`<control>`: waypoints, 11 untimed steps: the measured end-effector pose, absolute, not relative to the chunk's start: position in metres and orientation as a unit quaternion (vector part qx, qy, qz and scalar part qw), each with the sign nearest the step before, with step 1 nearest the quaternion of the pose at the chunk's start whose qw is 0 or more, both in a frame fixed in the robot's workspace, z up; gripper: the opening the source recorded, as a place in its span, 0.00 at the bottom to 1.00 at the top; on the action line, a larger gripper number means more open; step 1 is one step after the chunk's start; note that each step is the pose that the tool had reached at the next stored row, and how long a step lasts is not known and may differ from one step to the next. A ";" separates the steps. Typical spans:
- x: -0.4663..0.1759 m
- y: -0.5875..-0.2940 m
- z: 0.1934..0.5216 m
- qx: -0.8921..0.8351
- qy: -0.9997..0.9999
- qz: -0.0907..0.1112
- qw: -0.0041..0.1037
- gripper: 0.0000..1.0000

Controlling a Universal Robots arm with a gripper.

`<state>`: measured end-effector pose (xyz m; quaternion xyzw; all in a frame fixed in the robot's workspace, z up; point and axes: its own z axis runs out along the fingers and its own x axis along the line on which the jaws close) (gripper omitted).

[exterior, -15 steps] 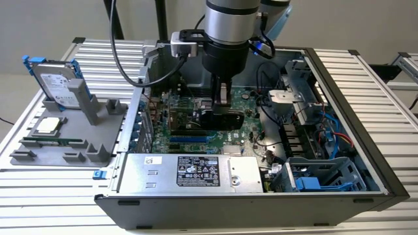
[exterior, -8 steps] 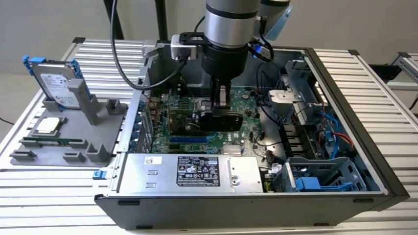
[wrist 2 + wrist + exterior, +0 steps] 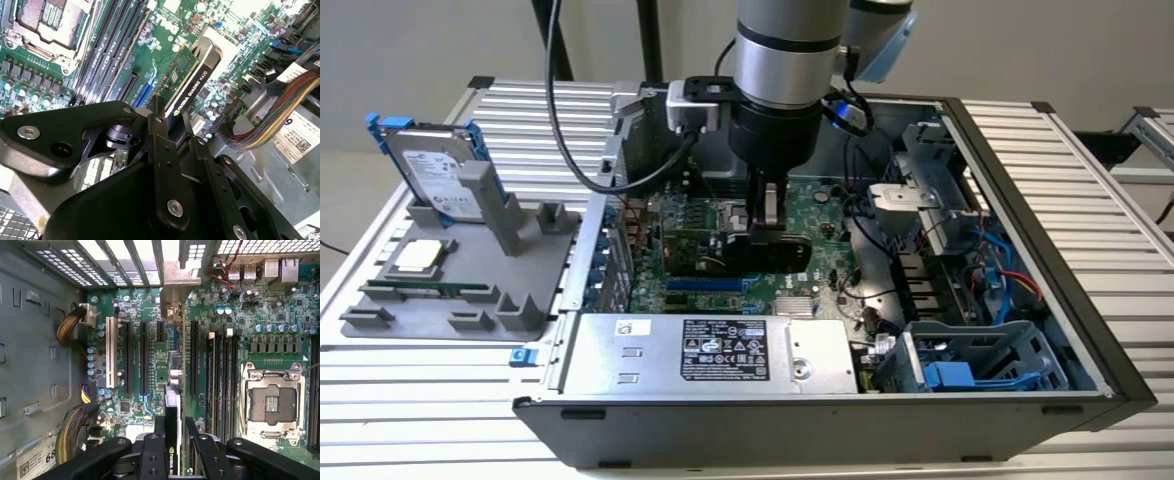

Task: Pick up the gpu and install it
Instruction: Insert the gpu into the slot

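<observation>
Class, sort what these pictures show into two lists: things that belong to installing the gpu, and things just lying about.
Belonging to the job:
gpu, held edge-down over the motherboard
gripper, jaws shut on it
black expansion slots

Just lying about, on the grey holder beside the case:
hard drive with blue rails
memory stick
square silver chip

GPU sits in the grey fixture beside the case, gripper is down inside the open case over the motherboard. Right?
No. The gpu is not in the grey fixture: the gripper is shut on it, as the second wrist view shows. The rest holds: the gripper is down inside the open case, over the motherboard.
</observation>
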<state>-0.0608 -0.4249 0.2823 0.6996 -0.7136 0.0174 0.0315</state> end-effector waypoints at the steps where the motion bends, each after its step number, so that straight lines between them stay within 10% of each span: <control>1: -0.062 -0.425 0.282 0.700 -0.714 0.017 0.032 0.00; 11: -0.080 -0.425 0.275 0.700 -0.713 0.015 0.034 0.00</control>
